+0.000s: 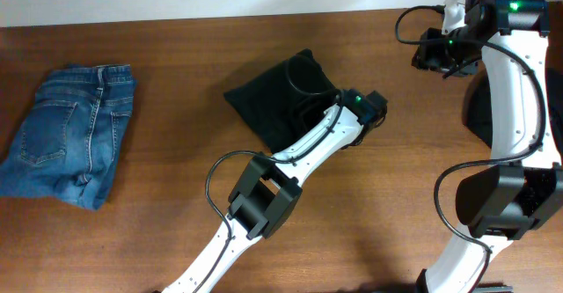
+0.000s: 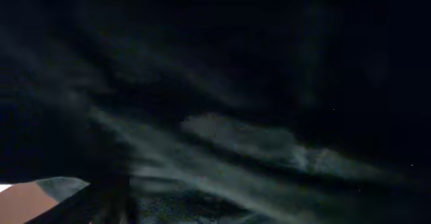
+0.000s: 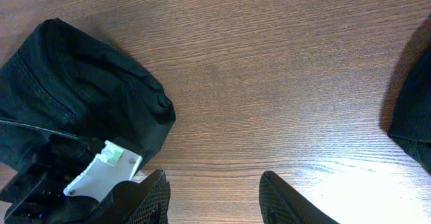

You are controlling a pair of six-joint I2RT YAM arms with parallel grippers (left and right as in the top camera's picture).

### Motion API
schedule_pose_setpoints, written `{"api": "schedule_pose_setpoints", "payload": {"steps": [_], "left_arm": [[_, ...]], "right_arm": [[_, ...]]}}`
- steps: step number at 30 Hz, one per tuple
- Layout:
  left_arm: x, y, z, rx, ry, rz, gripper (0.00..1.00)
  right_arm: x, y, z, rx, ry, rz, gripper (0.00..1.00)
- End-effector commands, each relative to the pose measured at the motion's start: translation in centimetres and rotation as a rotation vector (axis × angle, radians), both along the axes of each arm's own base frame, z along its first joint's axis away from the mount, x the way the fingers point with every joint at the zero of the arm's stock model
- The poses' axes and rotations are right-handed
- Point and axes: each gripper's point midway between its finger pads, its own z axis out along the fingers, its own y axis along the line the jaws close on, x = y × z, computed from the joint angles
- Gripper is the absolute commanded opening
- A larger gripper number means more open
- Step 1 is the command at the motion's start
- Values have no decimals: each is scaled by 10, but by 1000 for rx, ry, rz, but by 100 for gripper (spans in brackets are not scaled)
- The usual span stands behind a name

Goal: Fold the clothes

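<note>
A black garment [image 1: 273, 95] lies bunched and folded at the table's middle. It also shows in the right wrist view [image 3: 74, 83]. My left gripper [image 1: 332, 108] is down on its right edge. In the left wrist view black fabric [image 2: 236, 136] fills the frame and hides the fingers. My right gripper [image 3: 215, 197] is open and empty above bare wood to the right of the garment. In the overhead view it hangs at the back right [image 1: 435, 57]. A second black garment [image 1: 479, 108] lies at the right edge, and it shows in the right wrist view [image 3: 414, 109].
Folded blue jeans [image 1: 70, 135] lie at the far left. The wooden table [image 1: 176, 55] runs to a white wall at the back. My left arm's white wrist [image 3: 101, 170] sits well to the left of my right gripper.
</note>
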Motion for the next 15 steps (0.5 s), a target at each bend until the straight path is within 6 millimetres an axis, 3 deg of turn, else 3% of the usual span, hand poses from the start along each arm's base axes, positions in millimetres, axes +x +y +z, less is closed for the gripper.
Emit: {"api": "schedule_pose_setpoints", "payload": {"steps": [1,6,15], "left_arm": [[-40,3,-69,-33,214,93,87],[-14,-1,-16,-152,120,116,93],[19,34,62,-347,38,231,93]], "right_arm": [[2,3,-1,3,-2,19,48],[1,3,-1,3,1,20,49],[1,3,-1,-5,-1,33,49]]}}
